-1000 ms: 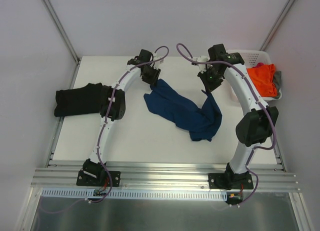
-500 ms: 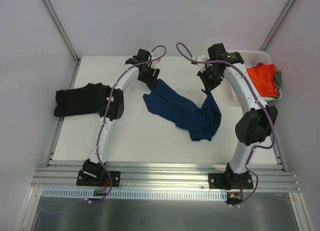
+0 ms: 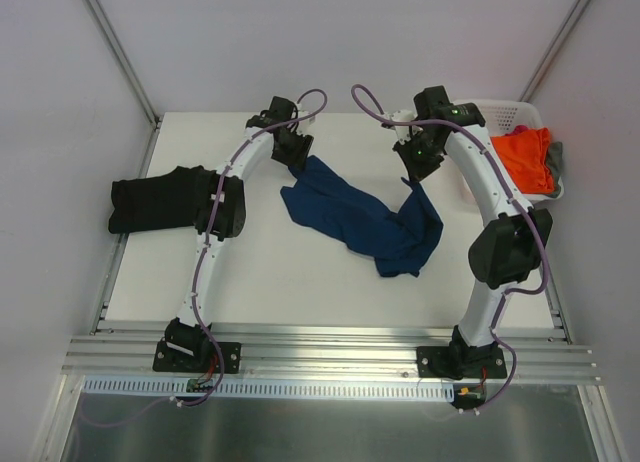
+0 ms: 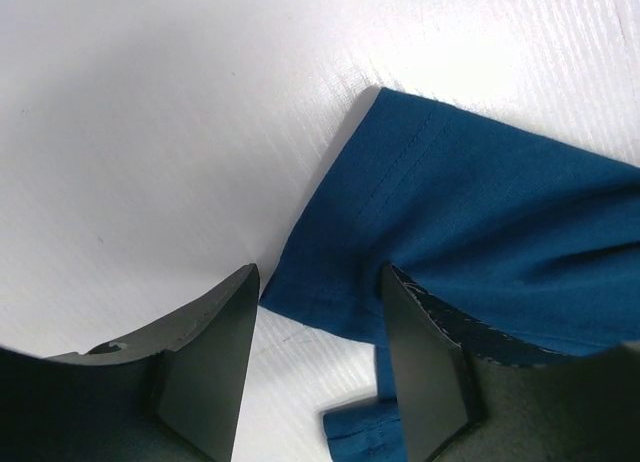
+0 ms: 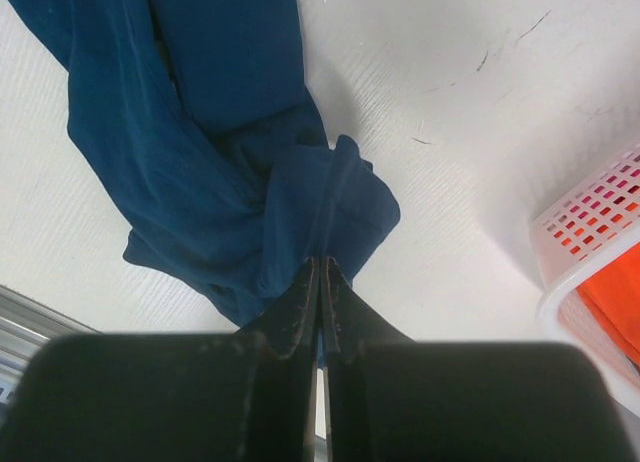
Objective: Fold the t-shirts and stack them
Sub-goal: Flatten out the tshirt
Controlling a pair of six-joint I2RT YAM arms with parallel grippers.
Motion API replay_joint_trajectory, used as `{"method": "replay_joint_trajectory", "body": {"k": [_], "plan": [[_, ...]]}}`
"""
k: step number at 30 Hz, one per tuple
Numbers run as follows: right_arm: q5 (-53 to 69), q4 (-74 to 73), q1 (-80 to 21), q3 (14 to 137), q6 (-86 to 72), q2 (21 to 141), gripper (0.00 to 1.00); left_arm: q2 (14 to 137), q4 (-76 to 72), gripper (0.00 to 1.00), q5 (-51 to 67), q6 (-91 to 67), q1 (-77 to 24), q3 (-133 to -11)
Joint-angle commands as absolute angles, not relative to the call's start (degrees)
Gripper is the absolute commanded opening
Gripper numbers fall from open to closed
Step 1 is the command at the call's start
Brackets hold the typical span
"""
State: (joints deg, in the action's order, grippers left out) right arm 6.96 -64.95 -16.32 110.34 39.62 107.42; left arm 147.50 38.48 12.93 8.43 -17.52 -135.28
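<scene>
A navy blue t-shirt [image 3: 355, 217] lies crumpled in a long band across the middle of the table. My left gripper [image 3: 296, 158] is at its far left end. In the left wrist view that gripper [image 4: 318, 278] stands open, and a hemmed corner of the navy shirt [image 4: 470, 222] lies flat on the table between and beyond its fingers. My right gripper [image 3: 412, 176] is shut on a bunched fold at the shirt's right end and lifts it, with the pinch [image 5: 319, 264] plain in the right wrist view. A black t-shirt [image 3: 160, 198] lies folded at the table's left edge.
A white plastic basket [image 3: 508, 113] stands at the back right corner with an orange shirt [image 3: 525, 158] and a grey one [image 3: 556, 160] in it. Its rim [image 5: 590, 220] is close to my right gripper. Metal frame posts flank the table.
My left gripper has widened and shifted a little left and back. The navy shirt's left end has slid left with it. The right gripper stays shut on its fold.
</scene>
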Motion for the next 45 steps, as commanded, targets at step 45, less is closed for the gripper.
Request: {"method": "replay_joint_trajectory", "body": {"k": [45], "plan": [[8.79, -65.21, -16.17, 114.96, 38.41, 109.42, 0.01, 145.28, 39.11, 0.52, 16.61, 6.68, -16.52, -135.09]]}}
